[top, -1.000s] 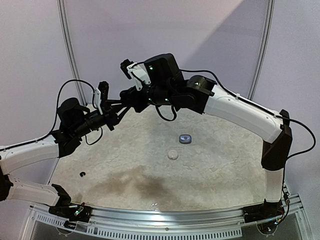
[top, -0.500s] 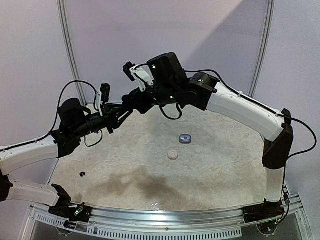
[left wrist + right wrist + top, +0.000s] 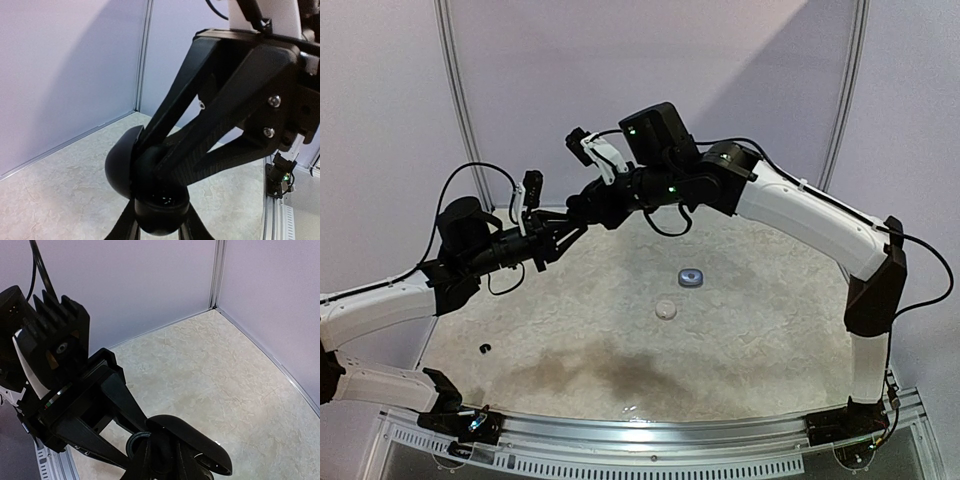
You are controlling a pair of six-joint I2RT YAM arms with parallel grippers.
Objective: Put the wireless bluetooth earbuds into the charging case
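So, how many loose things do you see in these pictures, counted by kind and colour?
Black case, lifted: 1
Black bud: 1
Grey case: 1
Pale round piece: 1
Total: 4

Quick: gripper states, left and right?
Left gripper: closed on the black charging case.
Right gripper: fingertips at the case; part open; whether it grips anything cannot be told.
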